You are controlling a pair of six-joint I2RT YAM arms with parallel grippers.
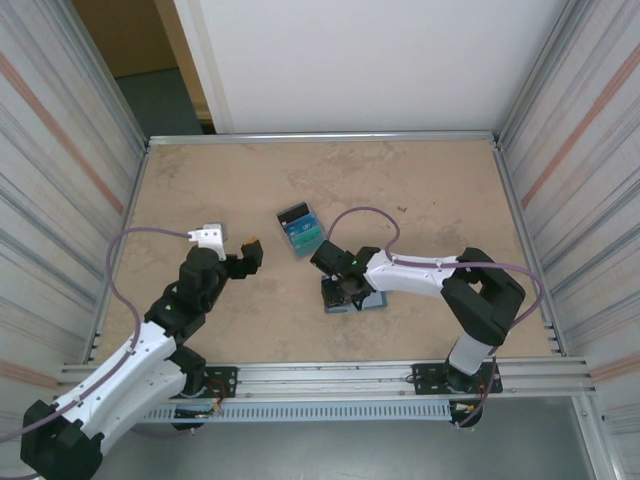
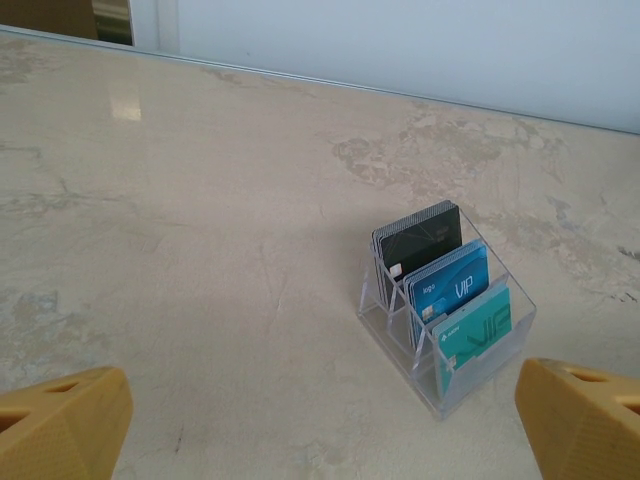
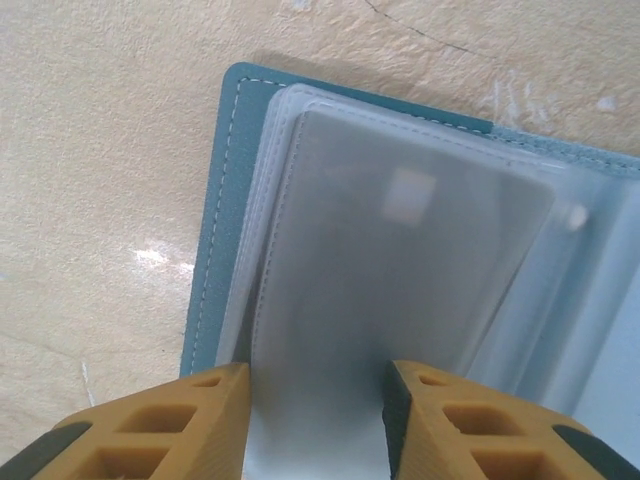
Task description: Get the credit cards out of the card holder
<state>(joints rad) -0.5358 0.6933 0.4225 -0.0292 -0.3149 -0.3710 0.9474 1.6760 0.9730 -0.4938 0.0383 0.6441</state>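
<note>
Possibly right gripper [image 3: 317, 385], jaws half-narrowed, grip unclear, pinches clear plastic sleeve [image 3: 400, 250] alone, dragging teal-blue bifold card holder [image 3: 214, 200]; left gripper [image 2: 320, 420] wide.

A beige, marble-patterned table top [image 1: 220, 190] is seen, edged with thin metal strips. A clear plastic rack [image 2: 395, 335] with three stepped slots is set upright near its middle. The table is enclosed on both sides by pale striped walls [image 1: 60, 150] and at the back by a white wall [image 1: 380, 60]. An aluminium rail [image 1: 330, 375] is laid along the near edge. A brown panel [image 1: 120, 35] is glimpsed at the upper left.
</note>
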